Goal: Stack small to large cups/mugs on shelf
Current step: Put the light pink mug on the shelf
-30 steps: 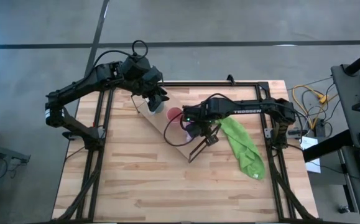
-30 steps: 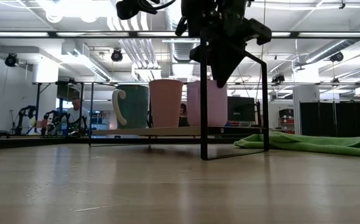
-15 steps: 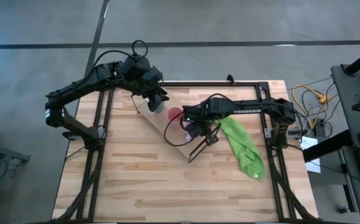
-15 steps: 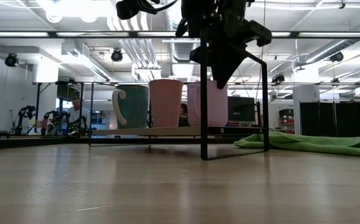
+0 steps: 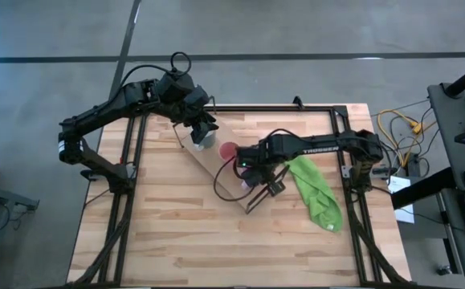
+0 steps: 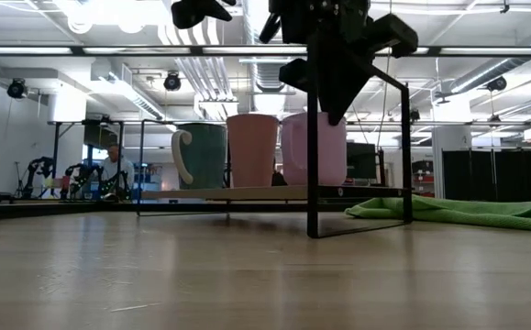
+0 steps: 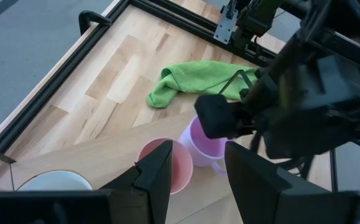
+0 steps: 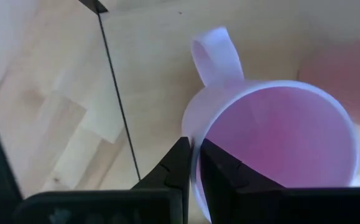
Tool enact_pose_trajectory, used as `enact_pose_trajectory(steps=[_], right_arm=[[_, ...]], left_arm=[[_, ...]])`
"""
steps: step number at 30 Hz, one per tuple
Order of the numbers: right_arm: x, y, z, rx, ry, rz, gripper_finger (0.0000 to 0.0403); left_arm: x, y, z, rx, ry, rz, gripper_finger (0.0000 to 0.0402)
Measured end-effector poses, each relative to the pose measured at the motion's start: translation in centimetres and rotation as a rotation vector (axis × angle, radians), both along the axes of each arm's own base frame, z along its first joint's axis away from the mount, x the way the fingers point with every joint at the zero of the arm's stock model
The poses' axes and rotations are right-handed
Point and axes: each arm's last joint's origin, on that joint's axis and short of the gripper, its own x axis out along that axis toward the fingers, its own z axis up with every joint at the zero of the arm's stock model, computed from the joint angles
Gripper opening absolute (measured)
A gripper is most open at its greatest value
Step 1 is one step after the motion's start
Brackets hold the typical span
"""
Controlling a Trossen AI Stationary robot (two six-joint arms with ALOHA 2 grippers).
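Observation:
The light-wood shelf (image 5: 226, 181) lies slantwise on the table on its black wire legs (image 6: 313, 147). On it stand in a row the teal mug (image 5: 203, 145) at the far end, the salmon-pink cup (image 5: 229, 150) in the middle, and the lilac mug (image 6: 315, 151) at the near end. My right gripper (image 5: 250, 170) is shut on the lilac mug (image 8: 273, 137). My left gripper (image 5: 204, 131) is open and hovers above the teal mug; its wrist view shows the teal mug (image 7: 49, 182), the pink cup (image 7: 181, 163) and the lilac mug (image 7: 206, 138) below. My right gripper pinches the lilac mug's rim wall (image 8: 195, 152) beside the handle (image 8: 216, 55), one finger inside the mug and one outside. The fingers come from above, pointing down. The mug is upright, and in the low view its base appears to be on the shelf plank (image 6: 247, 193).
A crumpled green cloth (image 5: 316, 191) lies on the table right of the shelf, close to the right arm. The black table frame (image 5: 296, 107) runs along the edges. The near half of the tabletop (image 5: 216, 249) is bare wood.
My right gripper has gone a little toward the table's near edge, still shut on the lilac mug. The shelf's near end, with the mugs on it, has slid the same way.

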Motion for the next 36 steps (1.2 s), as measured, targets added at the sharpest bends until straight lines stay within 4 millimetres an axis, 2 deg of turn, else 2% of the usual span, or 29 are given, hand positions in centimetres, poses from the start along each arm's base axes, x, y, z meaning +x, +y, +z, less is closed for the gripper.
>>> enact_pose_trajectory(steps=[36], right_arm=[[-0.3, 0.19, 0.1, -0.065, 0.018, 0.017, 0.0029]], left_arm=[[0.01, 0.0, 0.01, 0.0, -0.001, 0.0, 0.0132]])
